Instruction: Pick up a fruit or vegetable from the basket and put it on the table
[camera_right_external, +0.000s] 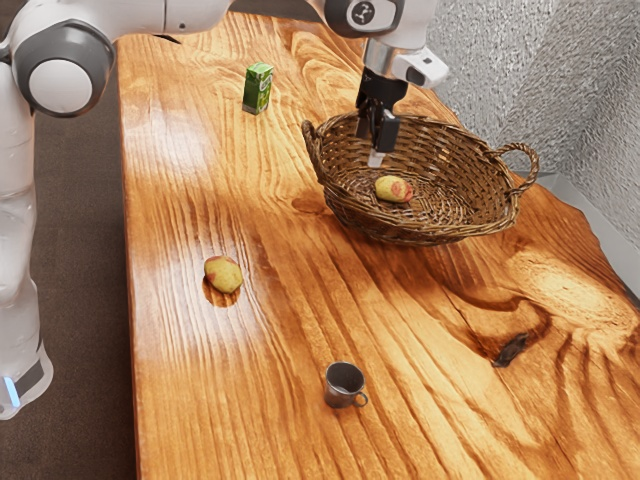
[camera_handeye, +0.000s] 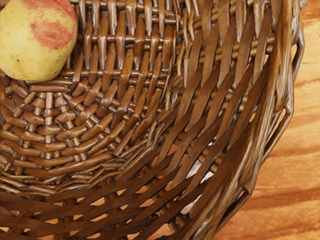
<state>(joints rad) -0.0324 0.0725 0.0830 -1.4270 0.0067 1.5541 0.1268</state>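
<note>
My gripper (camera_right_external: 377, 157) points down over the wicker basket (camera_right_external: 485, 215), inside its rim on the side toward the arm. A yellow fruit with a red patch (camera_right_external: 394, 189) lies on the basket floor, just beyond and below the gripper toward the exterior view's right, apart from it. In the wrist view the same fruit (camera_handeye: 37, 40) rests on the woven floor of the basket (camera_handeye: 210, 100), off to one side of the hand. A similar yellow-red fruit (camera_right_external: 223, 275) lies on the wooden table (camera_right_external: 270, 380), outside the basket.
A green carton (camera_right_external: 258, 88) stands near the table's far end, toward the exterior view's upper left. A dark metal mug (camera_right_external: 344, 384) is at the near side. The basket's looped handles (camera_right_external: 518, 168) rise above its rim. A textured grey wall (camera_right_external: 530, 70) borders the table behind the basket.
</note>
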